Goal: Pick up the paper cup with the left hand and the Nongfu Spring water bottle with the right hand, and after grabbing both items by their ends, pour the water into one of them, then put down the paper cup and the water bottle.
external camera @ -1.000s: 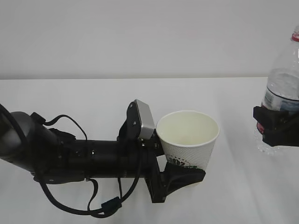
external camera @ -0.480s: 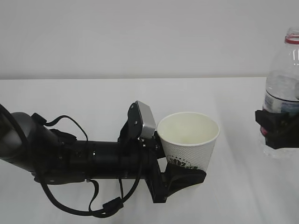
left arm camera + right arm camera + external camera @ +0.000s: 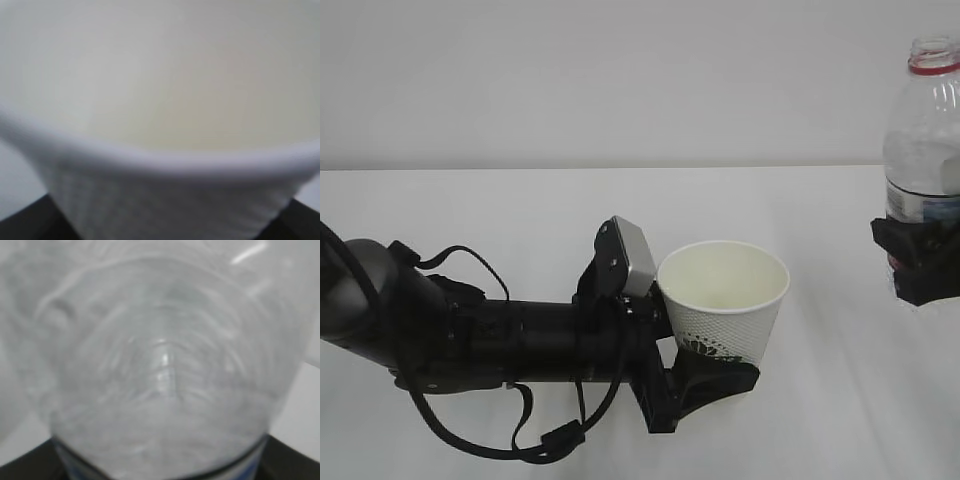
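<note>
My left gripper (image 3: 715, 375) is shut on the lower part of the white paper cup (image 3: 725, 300), which stands upright with its mouth open and looks empty. That cup (image 3: 160, 165) fills the left wrist view, blurred. At the right edge my right gripper (image 3: 918, 262) is shut on the Nongfu Spring water bottle (image 3: 923, 140), held upright in the air with its cap off and the red neck ring showing. The clear bottle (image 3: 160, 370) fills the right wrist view; some water shows inside it. Both grippers' near fingertips show plainly in front of what they hold.
The white table (image 3: 520, 210) runs back to a plain pale wall (image 3: 620, 80). My left arm (image 3: 470, 340), with its looping cables, lies across the left front of the table.
The right gripper has lifted the bottle upward, so its open neck now shows. The left gripper and the cup have barely moved.
</note>
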